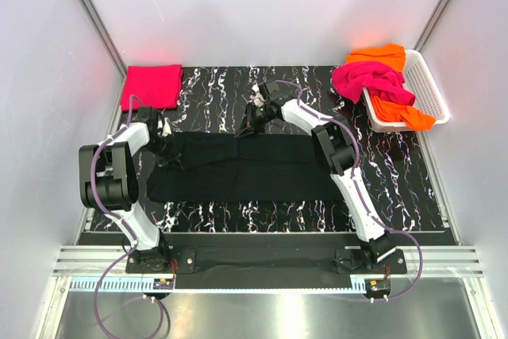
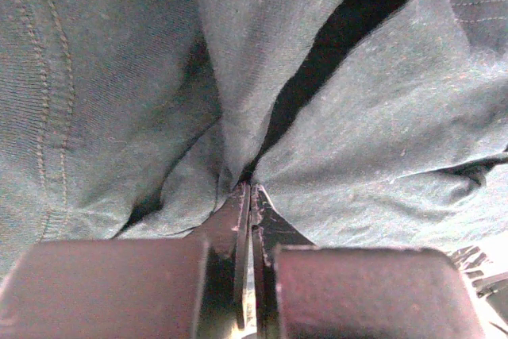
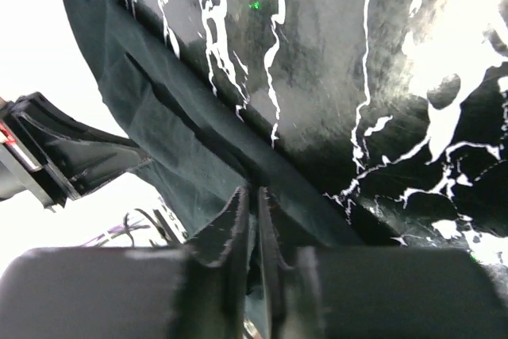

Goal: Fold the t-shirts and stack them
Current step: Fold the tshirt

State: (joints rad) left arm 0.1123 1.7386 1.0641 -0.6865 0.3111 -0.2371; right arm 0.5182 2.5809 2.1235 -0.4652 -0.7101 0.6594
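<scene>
— What's between the fingers [image 2: 230, 224]?
— A pinch of the dark t-shirt [image 2: 357, 132]. Both tips are pressed together on it, with the cloth gathered right at them.
— And beyond the tips?
— Folds fan out from the pinch. A shadowed gap [image 2: 341, 29] opens between two layers, running away from the tips towards the upper right. Left of the fingers, a double-stitched hem [image 2: 49, 117] runs along the cloth.

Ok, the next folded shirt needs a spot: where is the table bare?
Bare table lies right of the black t-shirt, nearer than the basket, and in a narrow strip between that shirt and the near edge. Far strip between the folded red-pink shirt and the basket: crowded mid-way by the right end effector. Left side: crowded by the left end effector.
</scene>
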